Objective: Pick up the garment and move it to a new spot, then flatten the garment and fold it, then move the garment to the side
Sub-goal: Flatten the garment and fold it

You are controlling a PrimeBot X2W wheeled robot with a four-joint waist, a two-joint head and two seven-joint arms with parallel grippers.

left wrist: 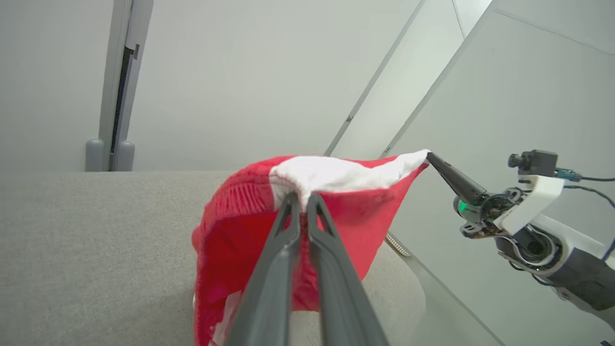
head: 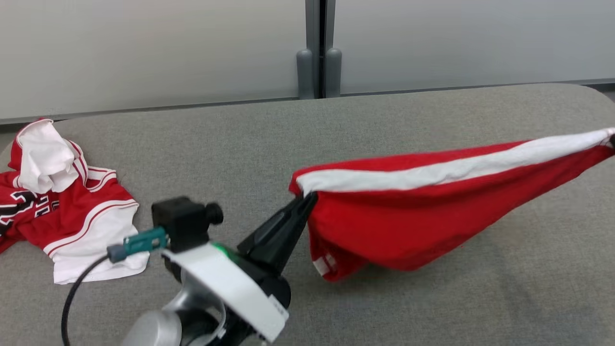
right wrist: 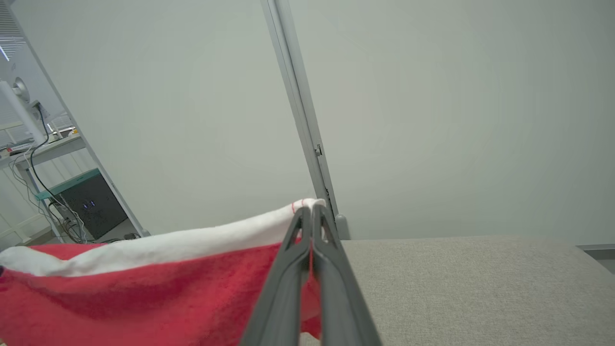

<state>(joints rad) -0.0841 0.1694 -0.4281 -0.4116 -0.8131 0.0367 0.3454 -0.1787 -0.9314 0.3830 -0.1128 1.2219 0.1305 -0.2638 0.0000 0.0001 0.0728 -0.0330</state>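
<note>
Garment (head: 408,211): red, with a white band along its top edge, held up at both ends. Left end effector (head: 310,198): fingers pressed together, pinching one corner of the white band. Right end effector (right wrist: 307,210): fingers pressed together, pinching the band's opposite end. Cloth stretches between the two, band taut on top and red body sagging toward the grey bench (head: 384,120), right of centre; contact with the surface cannot be told. Second jersey (head: 72,211): red and white, dark numerals, crumpled at the bench's far left, well apart.
</note>
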